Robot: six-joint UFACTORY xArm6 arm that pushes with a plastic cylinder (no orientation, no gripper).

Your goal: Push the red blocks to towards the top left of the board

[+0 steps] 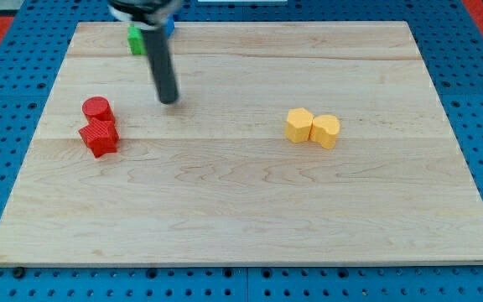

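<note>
Two red blocks sit on the left side of the wooden board, about midway between its far and near edges. The red cylinder [96,108] stands upright with its round flat face up, the farther of the pair. The red star-shaped block [100,137] lies just on the near side of it, touching it or very nearly so, its notched outline visible on top and along its near faces. Both rest flat on the board, close to its left edge but fully on the wood, and well short of the far left corner. Both are the same bright red
</note>
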